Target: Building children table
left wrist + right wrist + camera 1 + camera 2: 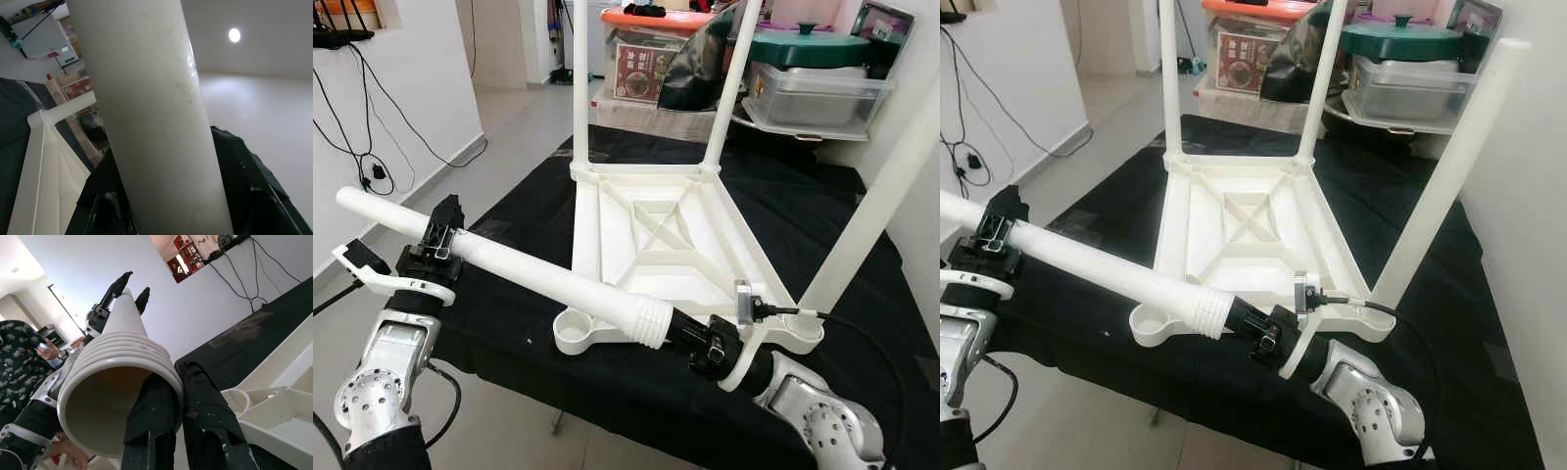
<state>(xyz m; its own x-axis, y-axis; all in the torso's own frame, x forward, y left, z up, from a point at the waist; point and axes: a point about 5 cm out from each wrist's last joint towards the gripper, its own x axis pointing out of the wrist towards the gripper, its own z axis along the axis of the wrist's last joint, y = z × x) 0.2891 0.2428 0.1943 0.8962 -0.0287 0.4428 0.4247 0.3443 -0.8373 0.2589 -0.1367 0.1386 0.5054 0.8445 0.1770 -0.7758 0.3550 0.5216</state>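
The white table top lies upside down on the black-covered work table, so that its corner sockets face up and legs can be pushed in from above. Two legs already stand in the far corners, and a third rises from the near right corner; the near left socket is open, which is presumably where the loose leg belongs. That leg is carried nearly level between both arms, just above the near edge of the table top. The left gripper is clenched around the plain tube near its smooth end, its black fingers reaching over either side of the pipe in the right wrist view. The right gripper grasps the ribbed end: one finger goes inside the hollow mouth and the other lies outside, pinching the wall. Holding both ends gives control over the tilt, which matters since the ribbed end sits just beside the empty socket and must be swung upright to enter it. How firmly the inner finger bears on the wall is hard to judge from these angles. A person in a patterned shirt stands beyond the left arm. Storage boxes are stacked behind the table.
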